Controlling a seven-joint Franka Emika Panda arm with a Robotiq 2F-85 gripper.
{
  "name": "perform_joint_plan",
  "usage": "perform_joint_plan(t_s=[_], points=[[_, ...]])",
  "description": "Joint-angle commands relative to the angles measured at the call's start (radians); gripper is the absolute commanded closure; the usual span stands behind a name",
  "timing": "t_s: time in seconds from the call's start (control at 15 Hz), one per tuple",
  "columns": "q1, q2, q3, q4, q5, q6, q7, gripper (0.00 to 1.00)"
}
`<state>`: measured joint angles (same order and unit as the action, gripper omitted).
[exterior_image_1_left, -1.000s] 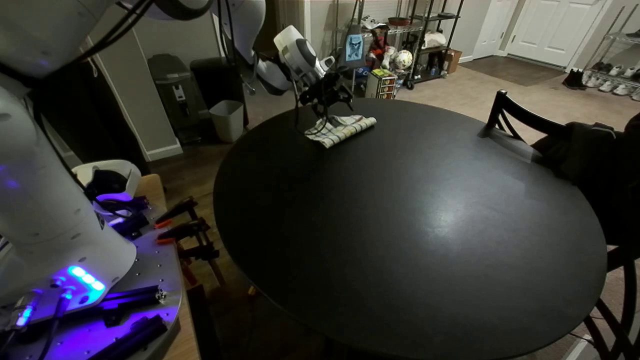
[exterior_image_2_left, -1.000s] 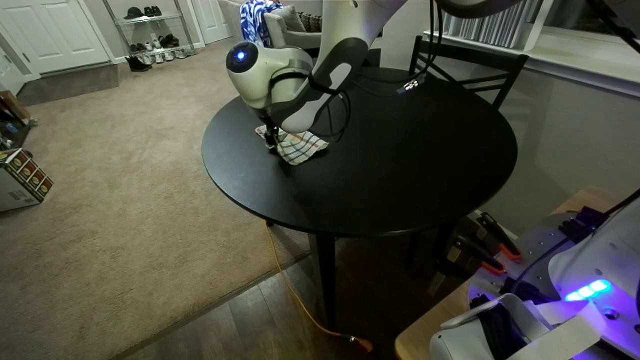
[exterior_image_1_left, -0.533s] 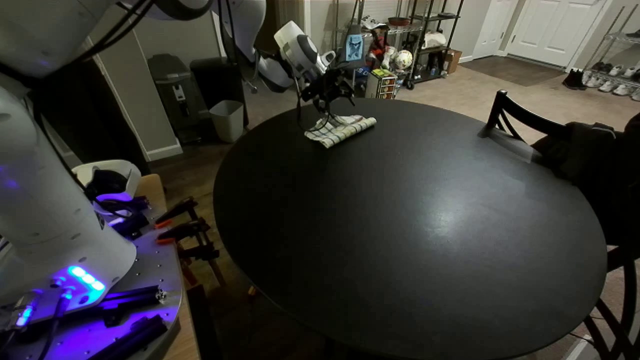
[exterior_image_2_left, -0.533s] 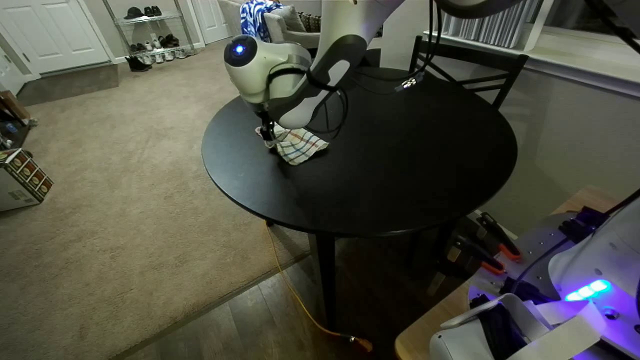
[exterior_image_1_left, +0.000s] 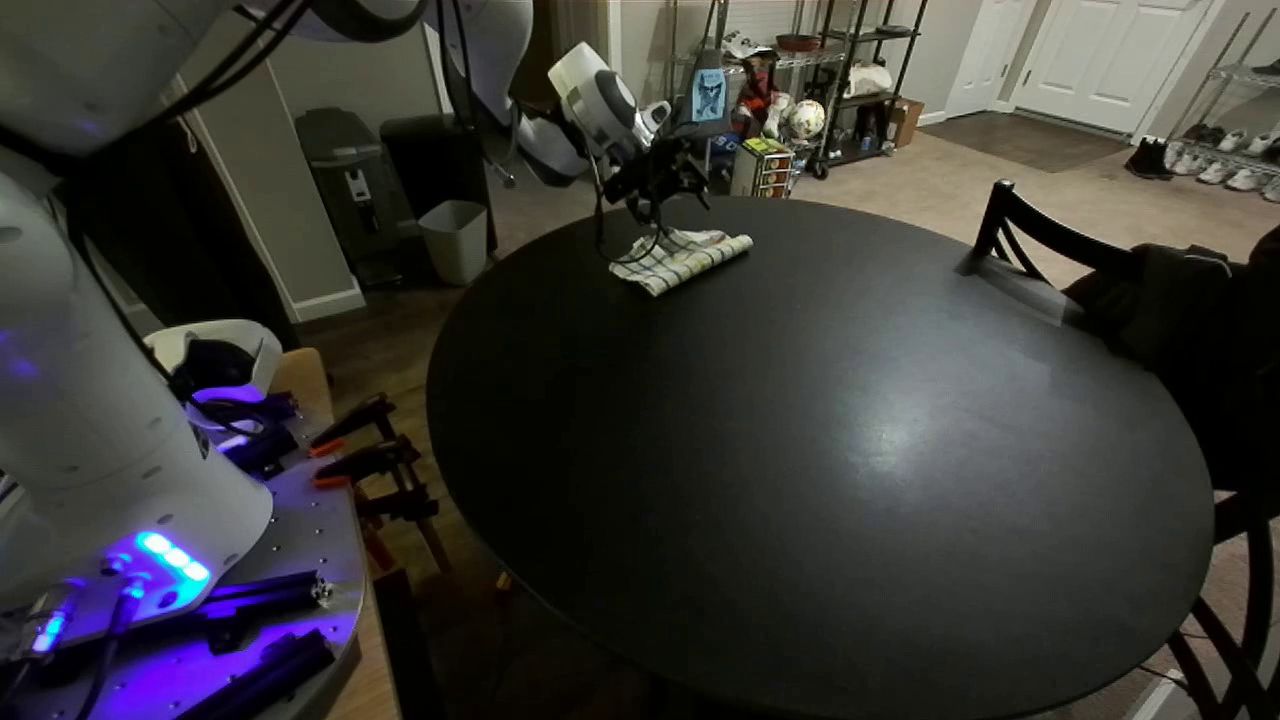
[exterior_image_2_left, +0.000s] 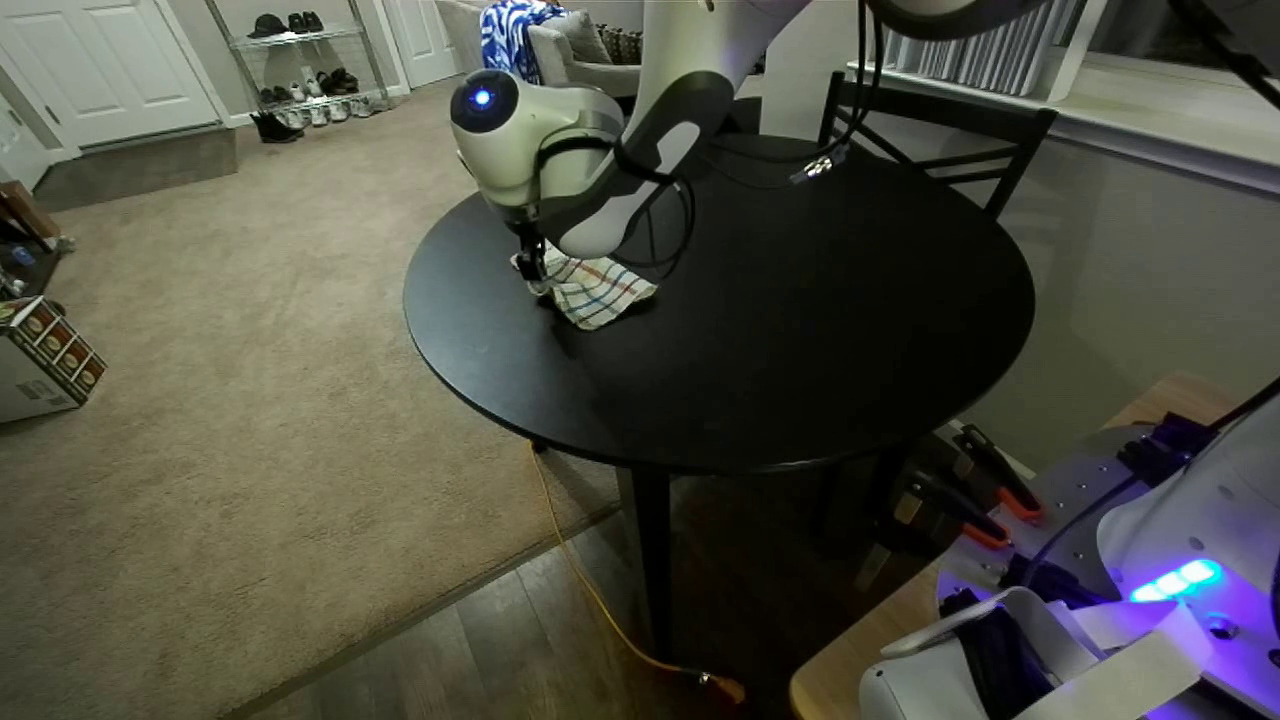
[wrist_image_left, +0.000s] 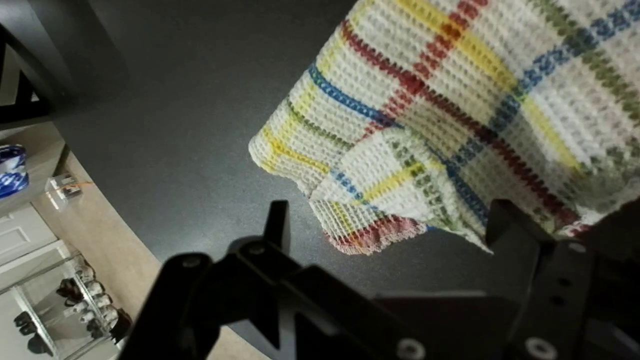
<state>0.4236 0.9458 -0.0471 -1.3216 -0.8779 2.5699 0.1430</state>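
Observation:
A white cloth with red, blue, yellow and green check lines lies folded and crumpled on the round black table (exterior_image_1_left: 830, 430). The cloth (exterior_image_1_left: 685, 262) is near the table's edge in both exterior views (exterior_image_2_left: 605, 297). It fills the upper right of the wrist view (wrist_image_left: 440, 95), with one corner folded over. My gripper (wrist_image_left: 391, 219) is open, its two black fingers wide apart with nothing held. The cloth's fringed edge shows between the fingertips, and the right finger overlaps it in view; contact cannot be told. In both exterior views the gripper (exterior_image_1_left: 674, 205) is just above the cloth (exterior_image_2_left: 535, 268).
A black chair (exterior_image_2_left: 930, 150) stands against the table; another chair (exterior_image_1_left: 1060, 235) has dark clothing over it. Clamps with orange tips (exterior_image_1_left: 370, 460) hold at the robot's base. A white bin (exterior_image_1_left: 455, 240), a printed box (exterior_image_2_left: 45, 360) and shelves stand beyond the table.
Over the last second my gripper has risen slightly above the cloth; over the last half second it has hardly moved. The cloth lies where it was.

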Motion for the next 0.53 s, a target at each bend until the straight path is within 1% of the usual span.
perform_joint_plan(t_s=[0.0, 0.07, 0.27, 0.47], points=[[0.002, 0.001, -0.011, -0.006, -0.030, 0.036, -0.012, 0.00], [0.006, 0.008, -0.009, 0.006, -0.026, 0.015, -0.027, 0.00], [0.013, 0.016, -0.006, 0.025, -0.029, 0.006, -0.050, 0.00], [0.023, 0.032, 0.001, 0.064, -0.026, -0.018, -0.109, 0.00]])
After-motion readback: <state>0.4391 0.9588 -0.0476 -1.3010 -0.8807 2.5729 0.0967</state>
